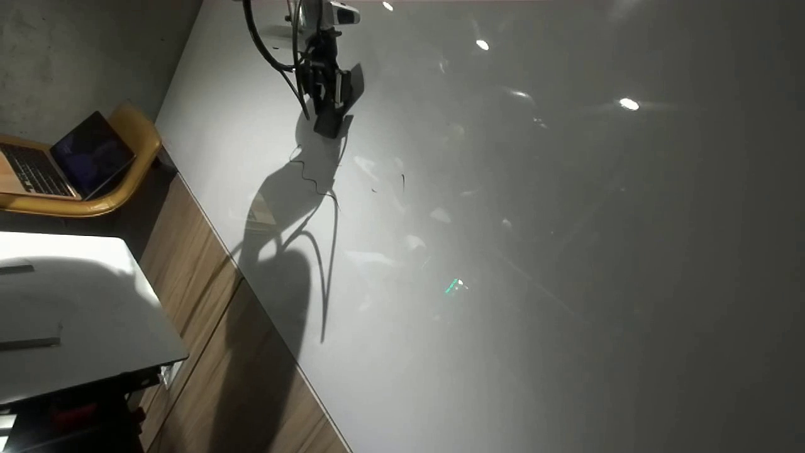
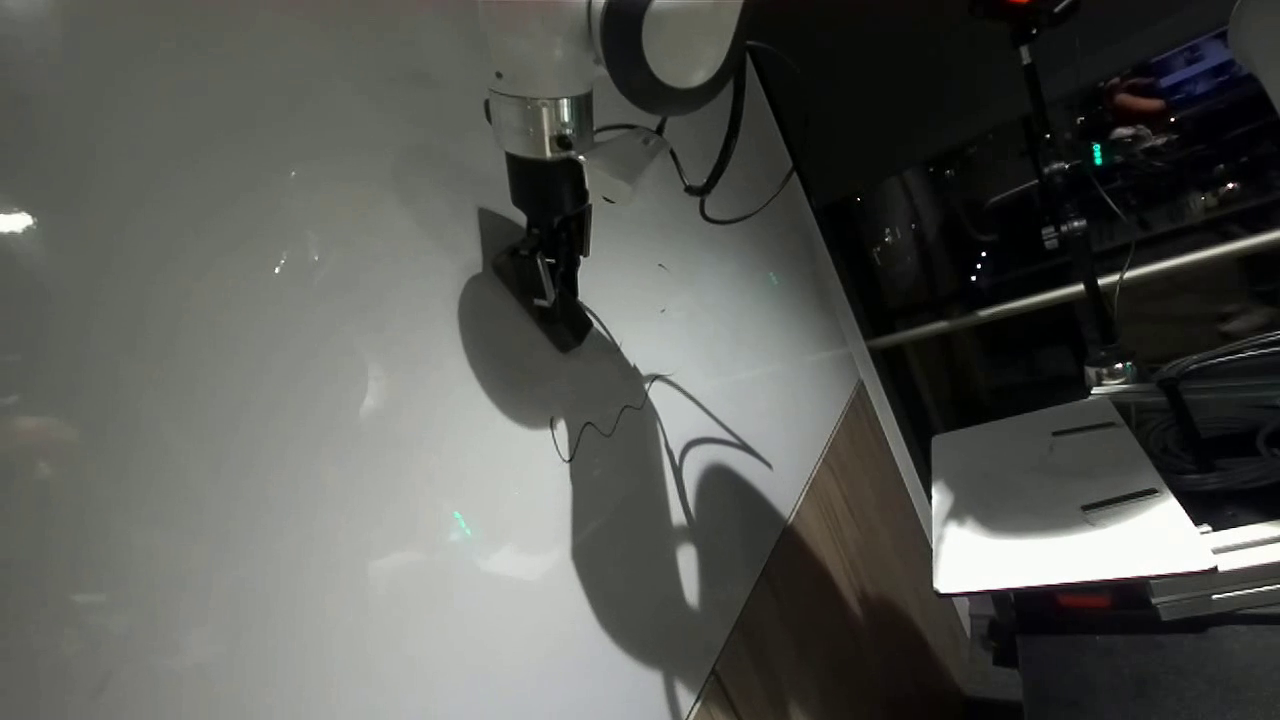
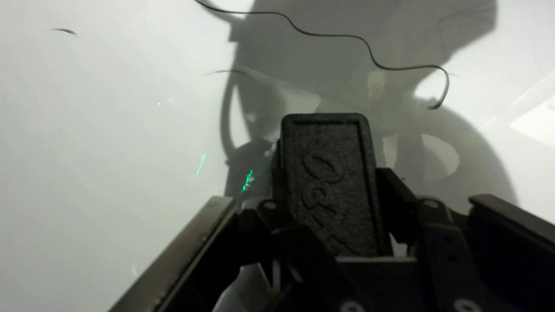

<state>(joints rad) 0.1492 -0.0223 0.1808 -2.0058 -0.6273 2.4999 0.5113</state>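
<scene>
Both exterior views stand back from the white robot arm (image 2: 540,50), facing the glossy white surface (image 1: 553,352) obliquely. The wrist view looks closely along the black jaws onto that surface; all three views share the thin wavy black line (image 3: 329,35).

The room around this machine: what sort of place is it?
Probably a lab, or an office used as one, though I can't be certain. A robot arm reaches over a glossy white surface, an open laptop sits on a yellow chair, and a dark stand is nearby.
</scene>
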